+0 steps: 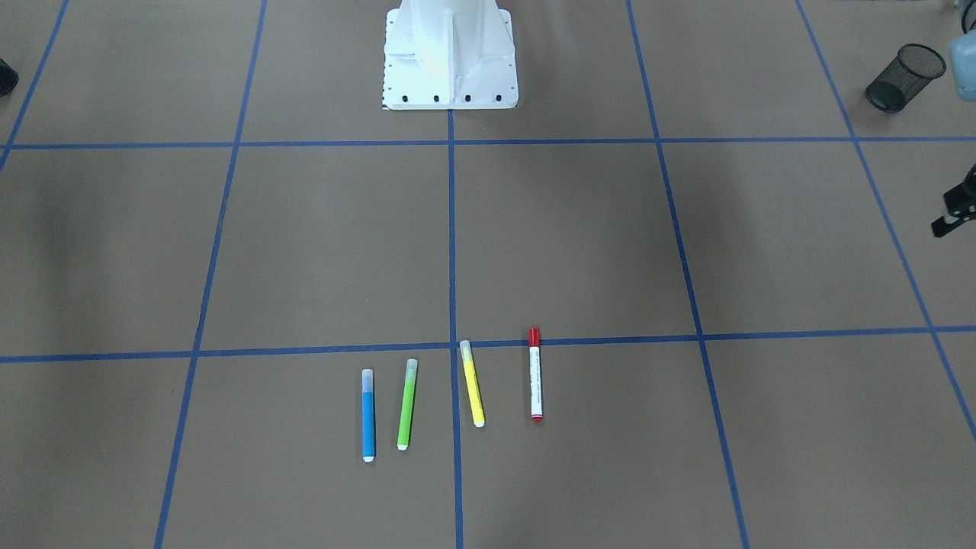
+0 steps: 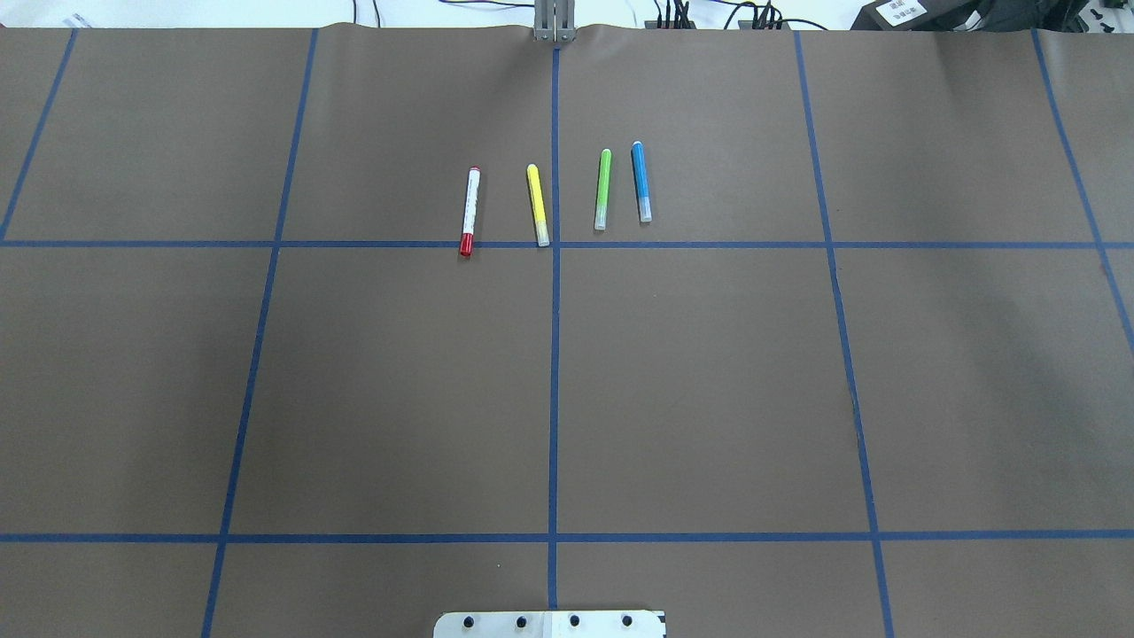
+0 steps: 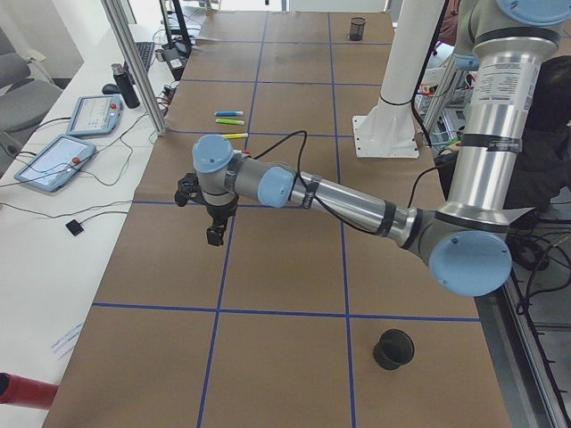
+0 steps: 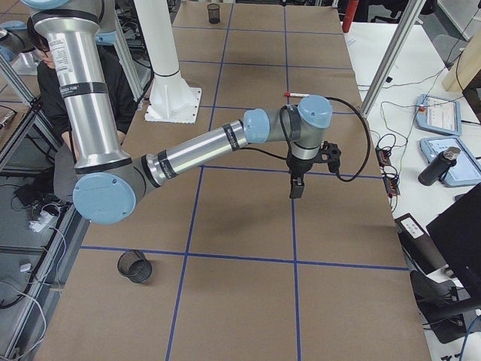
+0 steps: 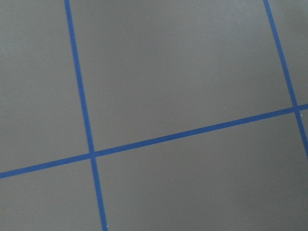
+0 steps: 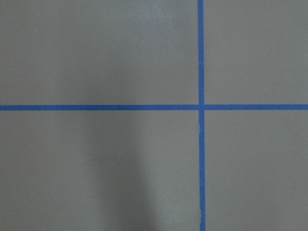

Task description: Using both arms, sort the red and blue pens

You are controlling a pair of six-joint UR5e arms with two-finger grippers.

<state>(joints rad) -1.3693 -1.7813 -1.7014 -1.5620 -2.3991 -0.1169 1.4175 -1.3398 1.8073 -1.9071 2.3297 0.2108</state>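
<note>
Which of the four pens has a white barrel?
The red pen, at the row's end beside the yellow marker; the other three barrels are coloured.

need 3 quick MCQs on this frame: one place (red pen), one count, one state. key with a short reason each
1. The red pen lies:
A. at the end of the row on the robot's left
B. in the middle of the row
C. at the end of the row on the robot's right

2. Besides it, the row holds:
A. one pen
B. three pens
C. five pens

3. All the pens:
A. stand upright
B. are stacked on each other
C. lie flat on the table, apart

Key
1 A: in the overhead view it is leftmost, and that view's left is the robot's left.
2 B: the yellow pen, green pen and blue pen follow it.
3 C: each shows full length on the table, with gaps between them.
</note>
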